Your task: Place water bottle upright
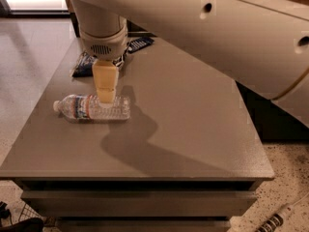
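Observation:
The water bottle (pixel 79 108) lies on its side on the left part of the grey table (pixel 193 124), with its white cap (pixel 56 105) pointing left. It is clear and ribbed, with a white label banded in red and blue. My gripper (pixel 106 96) hangs down at a slight tilt from the big white arm, and its cream tip sits over the middle of the bottle, at or just above its upper side. The gripper covers a small part of the bottle.
A crumpled dark blue snack wrapper (pixel 83 65) lies at the back left of the table, partly hidden behind my gripper's wrist. The table's left edge is close to the bottle's cap. A ribbed cable end (pixel 276 220) lies on the floor at bottom right.

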`<state>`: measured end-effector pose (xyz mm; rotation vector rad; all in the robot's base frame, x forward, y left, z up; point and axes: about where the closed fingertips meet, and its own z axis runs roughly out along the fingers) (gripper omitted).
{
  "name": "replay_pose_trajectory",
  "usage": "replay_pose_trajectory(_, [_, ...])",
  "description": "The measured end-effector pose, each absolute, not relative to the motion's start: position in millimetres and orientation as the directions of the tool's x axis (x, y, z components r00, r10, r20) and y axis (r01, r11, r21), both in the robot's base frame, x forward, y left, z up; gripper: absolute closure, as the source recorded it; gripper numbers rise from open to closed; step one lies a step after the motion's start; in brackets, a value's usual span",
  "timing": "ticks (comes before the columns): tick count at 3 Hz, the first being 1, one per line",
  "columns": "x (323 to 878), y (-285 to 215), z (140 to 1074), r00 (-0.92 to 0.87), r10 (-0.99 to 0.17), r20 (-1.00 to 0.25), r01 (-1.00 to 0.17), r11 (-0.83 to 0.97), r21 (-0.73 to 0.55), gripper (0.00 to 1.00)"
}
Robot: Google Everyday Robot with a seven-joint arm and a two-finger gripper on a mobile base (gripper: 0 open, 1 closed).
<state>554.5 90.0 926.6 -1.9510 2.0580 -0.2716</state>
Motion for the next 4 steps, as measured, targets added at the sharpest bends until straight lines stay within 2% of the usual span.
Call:
replay_pose_trajectory(1, [554.5, 90.0, 926.6, -0.039, -0.996, -0.081, -0.941, 0.064, -0.333, 0.00])
replay_pose_trajectory(4, [560.2, 159.3, 858.6, 0.023, -0.992, -0.125, -0.991, -0.006, -0.137, 0.00])
